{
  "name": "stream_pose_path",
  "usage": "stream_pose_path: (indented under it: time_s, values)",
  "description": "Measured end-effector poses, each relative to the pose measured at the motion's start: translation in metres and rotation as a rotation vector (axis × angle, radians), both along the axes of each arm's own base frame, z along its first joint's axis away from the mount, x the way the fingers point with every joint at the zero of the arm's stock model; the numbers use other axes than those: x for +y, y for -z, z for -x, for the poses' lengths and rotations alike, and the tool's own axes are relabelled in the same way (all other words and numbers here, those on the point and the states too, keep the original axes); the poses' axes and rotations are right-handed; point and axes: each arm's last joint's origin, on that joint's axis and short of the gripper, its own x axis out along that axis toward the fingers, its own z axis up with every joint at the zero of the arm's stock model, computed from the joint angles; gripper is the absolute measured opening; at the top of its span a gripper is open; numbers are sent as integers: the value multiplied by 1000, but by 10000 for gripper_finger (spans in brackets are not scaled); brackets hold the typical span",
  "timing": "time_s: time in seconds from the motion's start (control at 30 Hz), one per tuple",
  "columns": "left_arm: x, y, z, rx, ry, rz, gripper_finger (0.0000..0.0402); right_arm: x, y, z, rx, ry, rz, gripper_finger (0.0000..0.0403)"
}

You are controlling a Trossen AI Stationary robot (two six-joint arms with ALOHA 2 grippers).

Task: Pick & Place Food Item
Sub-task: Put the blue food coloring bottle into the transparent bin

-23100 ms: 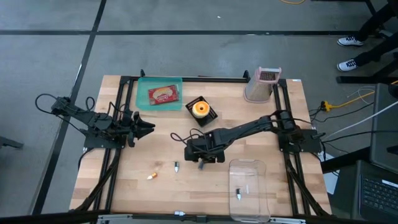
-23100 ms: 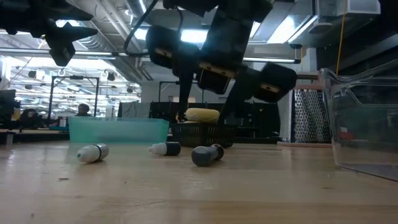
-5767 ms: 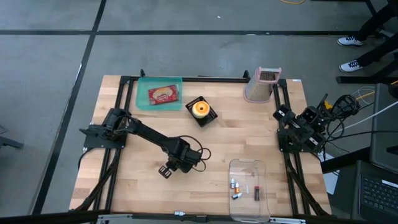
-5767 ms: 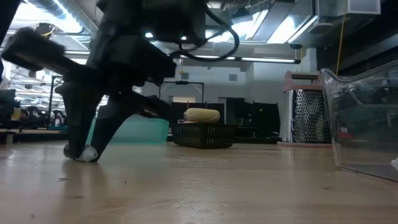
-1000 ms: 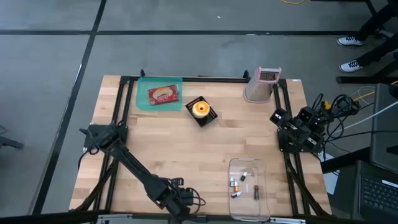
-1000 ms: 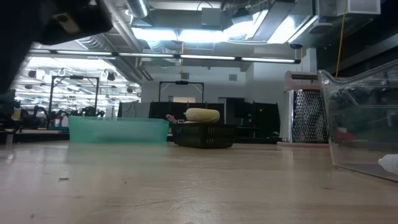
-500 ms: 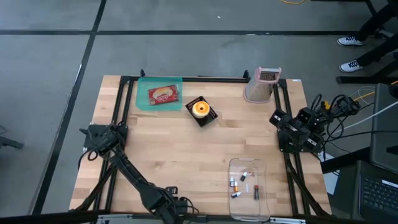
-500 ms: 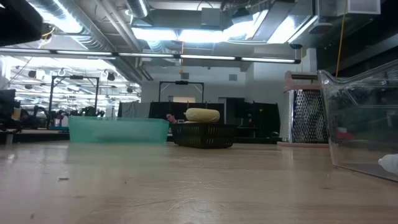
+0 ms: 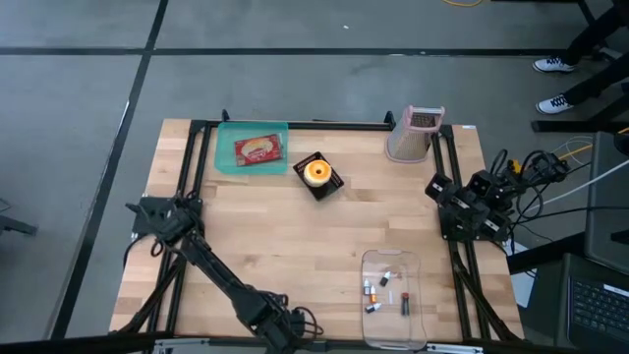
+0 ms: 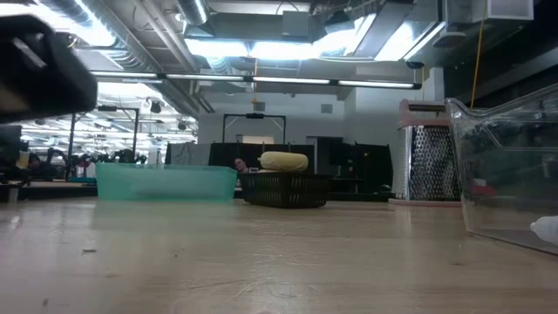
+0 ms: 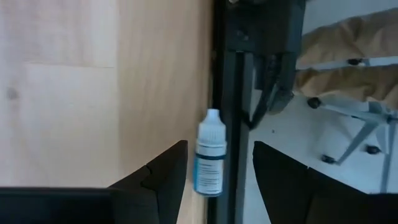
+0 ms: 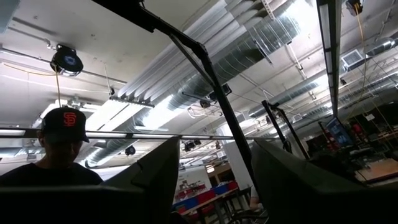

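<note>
My left gripper hangs open over the table's near edge, pointing steeply down. In the left wrist view a small white dropper bottle with a blue label lies between its two fingers, with a gap on each side, on the wood beside the black frame rail. The food items are far off: a red packet lies in the teal tray, and an orange-yellow piece sits in a black basket. My right gripper is parked at the right edge, open and pointing up.
A clear box at the near right holds several small bottles. A metal grater stands at the far right. The right wrist view shows the ceiling and a person in a cap. Bare wood lies in the table's middle.
My left gripper has moved far across and down to the table's near edge and turned a lot; its fingers have opened wider. The small bottles that lay loose on the table's middle are now in the clear box.
</note>
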Motion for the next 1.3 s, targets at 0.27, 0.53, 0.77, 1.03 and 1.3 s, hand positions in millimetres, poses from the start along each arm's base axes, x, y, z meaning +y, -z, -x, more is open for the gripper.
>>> stream_pose_path:
  time_s: [0.27,0.53,0.77,1.03,1.3]
  values:
    - [-2,12,-2,22,8,-3,177,1,2,-2,27,-1,14,199]
    - [1,29,-6,70,-28,-12,175,1,2,-2,38,-13,-1,199]
    - [6,33,-10,86,-68,-17,116,1,2,-2,39,-13,-2,199]
    - [8,34,-13,88,-85,-7,65,1,3,-2,39,-16,-1,199]
    - [14,35,-18,102,-84,11,64,1,3,-2,48,-16,5,199]
